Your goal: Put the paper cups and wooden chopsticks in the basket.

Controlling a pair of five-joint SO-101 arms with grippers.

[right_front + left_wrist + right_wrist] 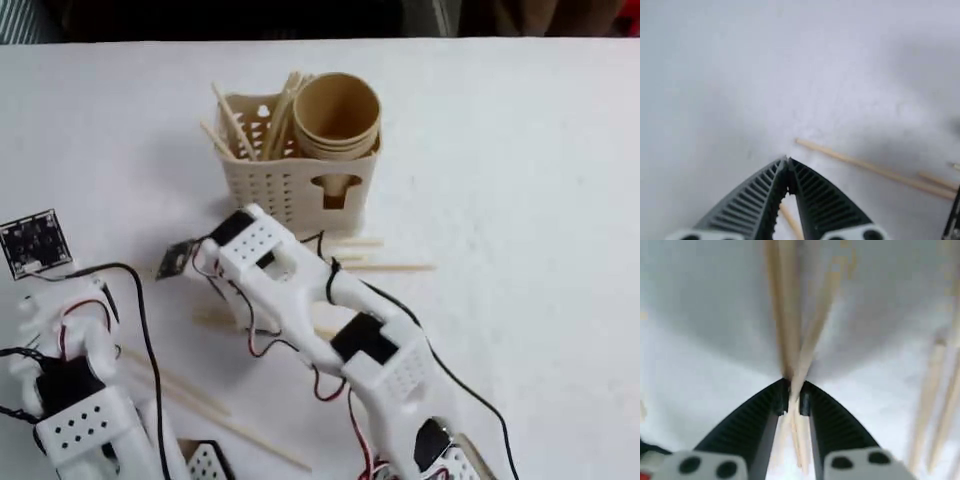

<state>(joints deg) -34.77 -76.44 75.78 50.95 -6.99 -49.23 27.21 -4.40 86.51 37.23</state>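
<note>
Nearest, at the near left: left gripper (788, 161) pinched fully shut, tips together, gripping nothing, low over the white table (520, 150). Just beyond the tips, one of the loose chopsticks (875, 169), long axis slanting from far left to near right; another passing under the jaws.

Further in, near the centre: right gripper (792, 390) clamped narrowly on the held chopsticks (785, 315), crossed at the fingertips, long axes running on roughly in line with the fingers.

Beyond, right of that arm: more table chopsticks (395, 267) lying left to right, just near of the basket (290, 195).

Farthest, inside it: stacked paper cups (337, 115) upright on the right, standing chopsticks (235, 120) leaning tips-up on the left.
</note>
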